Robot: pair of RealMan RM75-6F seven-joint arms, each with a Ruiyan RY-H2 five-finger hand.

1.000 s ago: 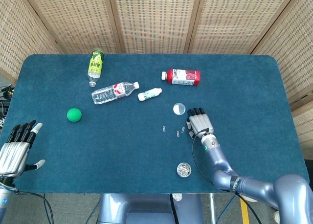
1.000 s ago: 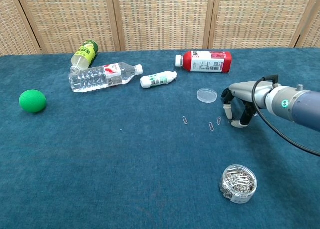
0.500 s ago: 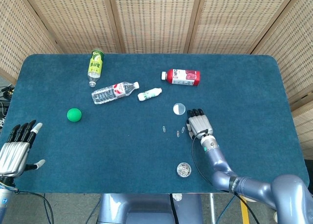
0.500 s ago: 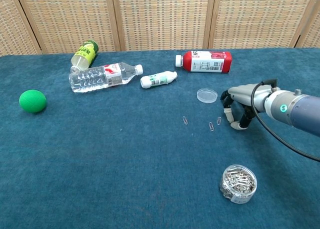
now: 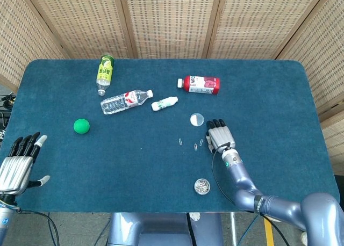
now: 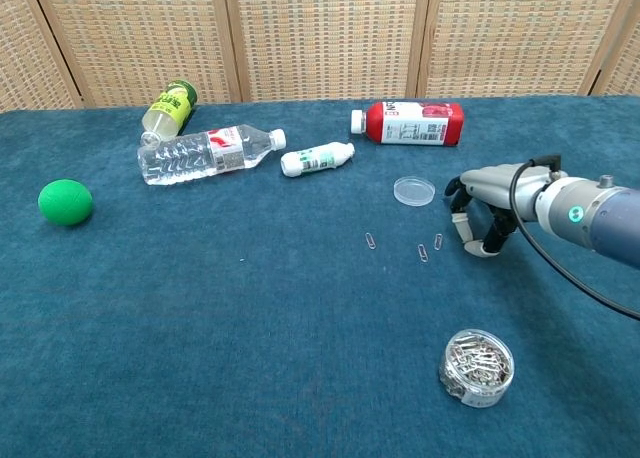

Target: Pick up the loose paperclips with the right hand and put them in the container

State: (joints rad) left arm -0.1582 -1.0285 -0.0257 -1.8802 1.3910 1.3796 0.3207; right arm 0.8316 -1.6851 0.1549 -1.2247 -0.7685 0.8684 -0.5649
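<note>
Three loose paperclips lie on the blue cloth: one [image 6: 371,241] to the left, one [image 6: 422,253] in the middle and one [image 6: 438,242] on the right; the head view shows them at paperclip [image 5: 180,142], paperclip [image 5: 194,146] and paperclip [image 5: 201,143]. My right hand [image 6: 485,216] [image 5: 219,136] arches just right of the rightmost clip, fingertips down at the cloth, holding nothing. The round clear container [image 6: 477,367] [image 5: 202,186] full of clips stands near the front edge. My left hand [image 5: 16,163] hovers off the table's front-left corner with its fingers spread.
The container's clear lid [image 6: 414,190] lies behind the clips. Further back lie a red bottle [image 6: 410,122], a small white bottle [image 6: 318,159], a clear water bottle [image 6: 205,153] and a green bottle [image 6: 168,109]. A green ball [image 6: 65,201] sits at the left.
The right hand edged slightly toward the rightmost clip, then back to the right by about the same amount. The clips and the left hand have not moved.
</note>
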